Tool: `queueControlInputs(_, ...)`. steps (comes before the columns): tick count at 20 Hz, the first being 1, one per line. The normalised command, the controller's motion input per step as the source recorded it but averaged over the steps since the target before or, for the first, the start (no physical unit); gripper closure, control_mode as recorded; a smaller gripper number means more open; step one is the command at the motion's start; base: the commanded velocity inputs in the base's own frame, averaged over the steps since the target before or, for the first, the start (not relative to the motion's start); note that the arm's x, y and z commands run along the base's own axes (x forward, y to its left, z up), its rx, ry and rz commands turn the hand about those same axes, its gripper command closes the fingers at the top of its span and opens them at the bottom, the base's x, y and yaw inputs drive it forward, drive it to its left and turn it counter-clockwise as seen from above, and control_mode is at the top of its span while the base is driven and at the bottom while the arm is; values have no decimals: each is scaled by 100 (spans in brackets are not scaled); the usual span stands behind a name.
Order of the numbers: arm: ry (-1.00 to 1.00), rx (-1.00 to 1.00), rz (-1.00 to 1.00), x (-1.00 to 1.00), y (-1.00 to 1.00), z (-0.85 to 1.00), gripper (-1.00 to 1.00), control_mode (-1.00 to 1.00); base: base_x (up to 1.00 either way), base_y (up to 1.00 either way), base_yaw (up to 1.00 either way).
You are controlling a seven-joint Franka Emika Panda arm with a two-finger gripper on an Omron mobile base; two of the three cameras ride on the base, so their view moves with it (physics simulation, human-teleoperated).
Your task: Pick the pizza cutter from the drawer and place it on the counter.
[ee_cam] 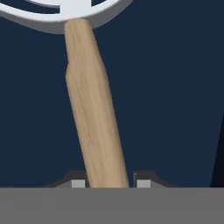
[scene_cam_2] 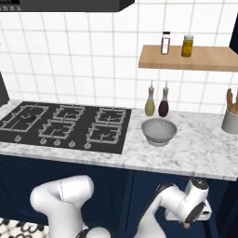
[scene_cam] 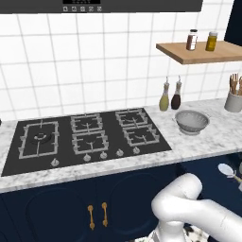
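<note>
From my console the tabletop [scene_cam: 208, 142] is the biggest thing I see: a speckled marble slab running across both base views, with the black gas hob [scene_cam: 85, 137] set into it at 9 o'clock and a grey colander [scene_cam: 192, 121] standing on bare marble at 3 o'clock. Two oil bottles [scene_cam: 170, 96] stand just behind the colander against the tiled wall, and a wooden shelf [scene_cam: 201, 52] carries two jars above them.

My arm [scene_cam_2: 179, 204] is folded low in front of the navy cabinets: from the right base view the white elbow sits at 7 o'clock and the forearm reaches across to 5 o'clock, below the tabletop edge, with the wrist turned down into the drawer [ee_cam: 175, 87].

In the hand view the drawer's dark navy floor lies beneath the pizza cutter [ee_cam: 92, 109]. The cutter lies in the drawer with its long axis running nearly from 6 to 12 o'clock, leaning slightly toward 11; the brown wooden handle is toward me at 6 and the pale disc blade points away at 12, cut off by the frame. In the left base view the pale blade shows at 4 o'clock, below the tabletop edge.

The end effector [ee_cam: 108, 183] is open around the cutter's handle, one grey fingertip [ee_cam: 78, 181] on each side of the wood.
</note>
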Motion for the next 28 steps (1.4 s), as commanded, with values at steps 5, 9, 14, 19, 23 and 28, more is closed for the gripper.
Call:
queueControlInputs(5,-8,0,-9,0,-6,100,100,-100,0,0,0)
queueControlInputs(9,7,0,-16,17,-12,100,100,-100,0,0,0)
queueControlInputs(14,4,1,-16,46,-10,100,100,-100,0,0,0)
queueControlInputs(19,7,1,-12,66,0,60,100,-100,0,0,0)
queueControlInputs(23,9,0,0,100,6,15,100,-100,0,0,0)
queueControlInputs(28,9,0,-7,100,-9,0,100,-100,0,0,0)
